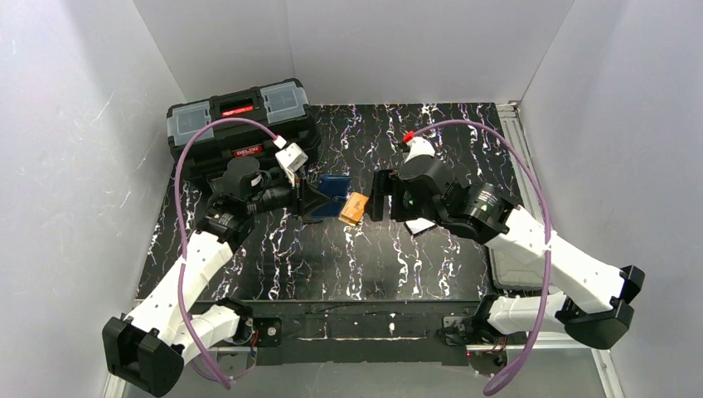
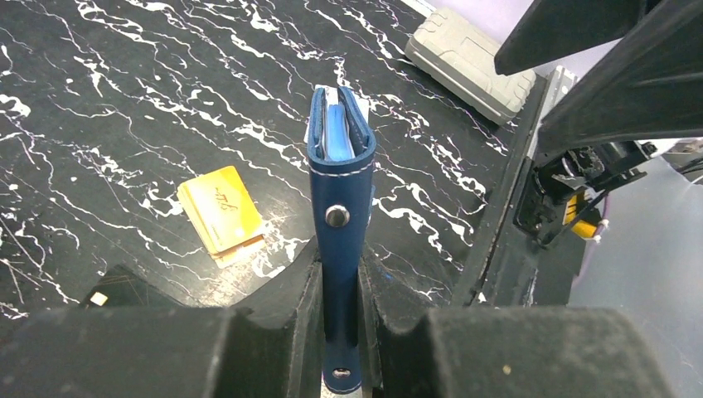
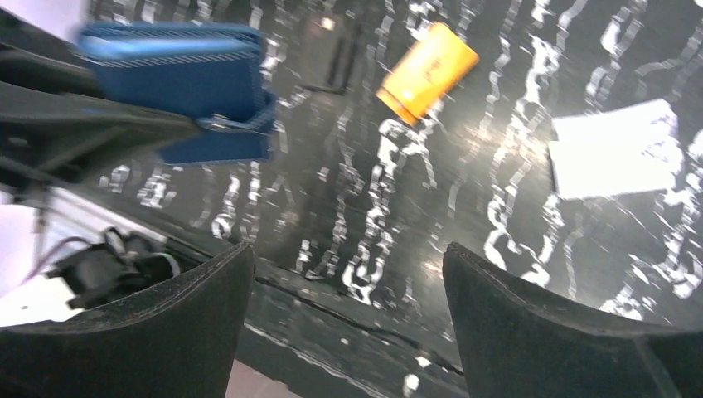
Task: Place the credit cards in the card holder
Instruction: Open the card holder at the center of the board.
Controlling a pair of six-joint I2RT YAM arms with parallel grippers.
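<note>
1. The black counter [image 1: 348, 257] had white streaks all over it.
2. A big black toolbox [image 1: 240, 124] sat at the far left corner of the counter, behind the left arm.
3. A flat grey case [image 2: 468, 62] lay at the right edge of the counter.
4. The left tool [image 1: 319, 199] was over the middle of the counter, pointing to the right. Its fingers [image 2: 303, 290] were pressed onto the two sides of the blue wallet [image 2: 340, 166], pinching it.
5. The right tool [image 1: 380, 196] faced the left one from the other side. Its two fingers were spread wide, with nothing between them.
6. The wallet was folded shut and held up off the counter, sticking out past the tips of the left tool. A light blue inside showed along its far edge. A round metal snap sat on its narrow dark blue side.
7. A small pile of orange cards [image 1: 355, 207] lay flat on the counter, between the two tools and just beside the wallet. No tool touched it.
8. Two overlapping white cards [image 3: 613, 149] lay flat on the counter to the right of the orange pile, near the right arm and apart from the pile.
</note>
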